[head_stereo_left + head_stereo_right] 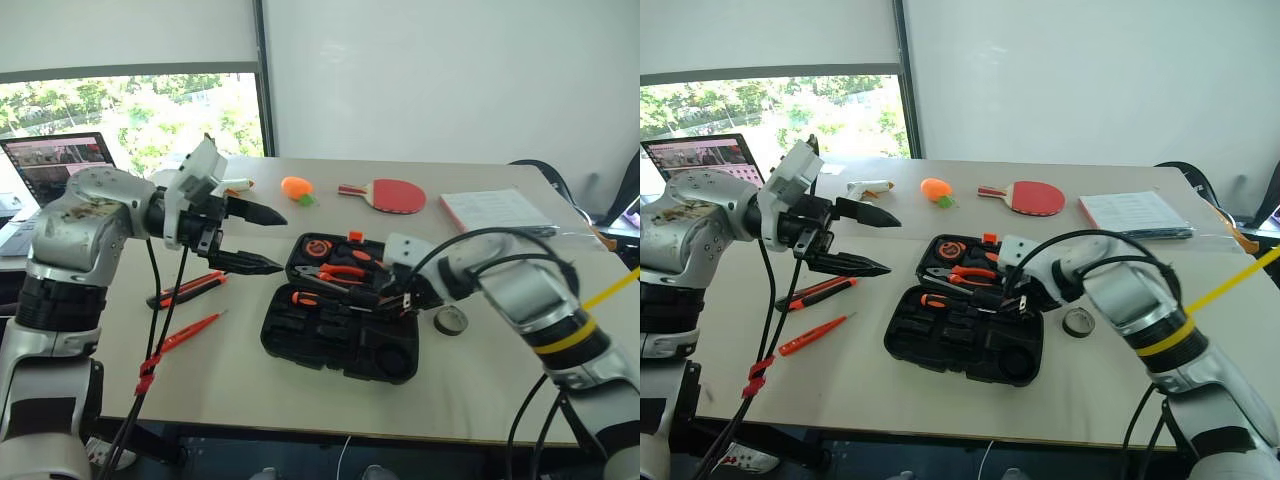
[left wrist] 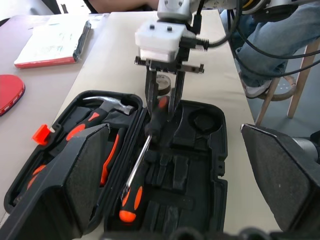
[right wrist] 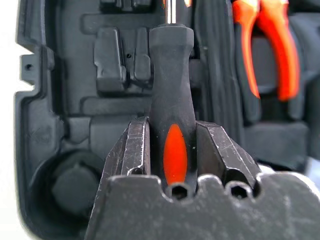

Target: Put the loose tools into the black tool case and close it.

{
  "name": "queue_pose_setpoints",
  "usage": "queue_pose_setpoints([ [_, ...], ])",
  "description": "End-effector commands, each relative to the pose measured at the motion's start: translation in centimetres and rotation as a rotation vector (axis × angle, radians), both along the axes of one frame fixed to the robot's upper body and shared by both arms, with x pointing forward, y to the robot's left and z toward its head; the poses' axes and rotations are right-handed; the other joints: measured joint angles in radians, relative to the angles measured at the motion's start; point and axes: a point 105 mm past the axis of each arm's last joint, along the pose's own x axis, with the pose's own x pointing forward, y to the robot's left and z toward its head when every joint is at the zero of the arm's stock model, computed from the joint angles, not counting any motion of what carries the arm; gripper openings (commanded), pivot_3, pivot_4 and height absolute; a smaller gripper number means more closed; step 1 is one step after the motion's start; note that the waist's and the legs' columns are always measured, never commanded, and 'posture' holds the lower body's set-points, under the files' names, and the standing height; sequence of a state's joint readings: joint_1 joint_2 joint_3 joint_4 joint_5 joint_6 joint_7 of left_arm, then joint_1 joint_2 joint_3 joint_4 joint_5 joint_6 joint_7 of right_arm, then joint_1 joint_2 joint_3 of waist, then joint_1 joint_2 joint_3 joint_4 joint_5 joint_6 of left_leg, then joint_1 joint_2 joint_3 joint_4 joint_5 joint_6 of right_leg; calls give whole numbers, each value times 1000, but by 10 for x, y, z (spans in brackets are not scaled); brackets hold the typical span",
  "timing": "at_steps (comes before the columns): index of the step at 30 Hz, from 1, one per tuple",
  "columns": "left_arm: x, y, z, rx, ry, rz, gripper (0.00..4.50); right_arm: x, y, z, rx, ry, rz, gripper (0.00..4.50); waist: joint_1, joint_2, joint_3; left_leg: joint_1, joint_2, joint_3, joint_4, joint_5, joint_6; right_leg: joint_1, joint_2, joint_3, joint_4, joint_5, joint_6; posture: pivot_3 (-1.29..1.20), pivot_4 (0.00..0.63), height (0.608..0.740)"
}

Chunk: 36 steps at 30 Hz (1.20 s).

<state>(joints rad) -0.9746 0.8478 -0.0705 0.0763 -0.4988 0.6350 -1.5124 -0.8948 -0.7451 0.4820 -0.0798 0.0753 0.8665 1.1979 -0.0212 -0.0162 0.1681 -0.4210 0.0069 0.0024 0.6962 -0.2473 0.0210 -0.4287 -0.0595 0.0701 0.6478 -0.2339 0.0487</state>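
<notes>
The right gripper (image 1: 392, 297) pinches a black-and-orange screwdriver (image 2: 150, 134) by its handle over the open tool case (image 1: 340, 345) at desk centre. The tool's long axis runs toward nine o'clock, across the slotted half. The left gripper (image 1: 262, 240), fingers spread wide and empty, hovers at the case's ten o'clock. A utility knife (image 1: 188, 289) and tester screwdriver (image 1: 190, 331) lie at nine o'clock, nearer the left arm; the tape roll (image 1: 450, 320) sits at three o'clock, with open desk around each.
</notes>
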Motion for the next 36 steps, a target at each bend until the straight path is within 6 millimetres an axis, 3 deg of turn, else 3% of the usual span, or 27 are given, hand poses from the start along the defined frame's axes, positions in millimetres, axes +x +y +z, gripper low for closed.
queue_pose_setpoints([
  [1, -4, -3, 7, 10, -52, -15, 4500, 3, -1, 4, -17, -22, -23, 988, 3, 0, 0, -1, 0, 0, 0, 0, 0, -1, 0, 0, 0, 0, 0, 0, 150, 740],
  [13, -4, -8, 9, 0, -64, -28, 4500, -5, -28, -19, -106, 27, -61, 988, 3, 0, 0, -1, 0, 1, 1, 0, 0, -1, 0, -1, 0, 0, 0, 0, 150, 740],
  [19, -3, -12, 11, -8, -71, -37, 4500, -4, -26, -24, -106, 35, -64, 988, 3, 0, 0, -1, 0, 1, 1, 0, 0, -1, 0, -1, 0, 0, 0, 0, 150, 740],
  [21, -2, -12, 12, -8, -72, -39, 4500, -4, -23, -25, -100, 38, -55, 1991, 4, 0, 0, -1, 0, 1, 1, 0, 0, -1, 0, -1, 0, 0, 0, 0, 150, 740],
  [25, -1, -13, 12, -10, -75, -38, 4500, -4, -21, -21, -99, 13, -40, 3292, 3, 0, 0, -1, 0, 1, 1, 0, 0, -1, 0, -1, 0, 0, 0, 0, 150, 740],
  [27, -1, -13, 13, -12, -76, -39, 4500, -6, -19, -6, -83, -12, -27, 4007, 2, -1, 0, 0, 0, 1, 1, 0, 0, -1, 1, -1, 0, 0, 0, 0, 150, 740],
  [29, -1, -13, 12, -11, -76, -38, 4500, -8, -14, 13, -41, -32, -16, 4443, -3, -1, 0, 0, 0, 1, 1, 0, 0, -1, 1, -1, 0, 0, 0, 0, 150, 740],
  [32, 0, -12, 12, -11, -75, -37, 4500, -10, -9, 31, 27, -36, -23, 4490, -10, -1, 0, 0, 1, 0, 1, 1, -1, -1, 1, 0, 0, 0, -1, 0, 150, 740],
  [36, 0, -13, 12, -13, -73, -38, 4500, -7, -7, 28, 64, -32, -50, 3298, -10, -1, 0, 0, 1, -1, 1, 1, -1, -1, 1, -1, 1, 0, -1, 0, 150, 740],
])
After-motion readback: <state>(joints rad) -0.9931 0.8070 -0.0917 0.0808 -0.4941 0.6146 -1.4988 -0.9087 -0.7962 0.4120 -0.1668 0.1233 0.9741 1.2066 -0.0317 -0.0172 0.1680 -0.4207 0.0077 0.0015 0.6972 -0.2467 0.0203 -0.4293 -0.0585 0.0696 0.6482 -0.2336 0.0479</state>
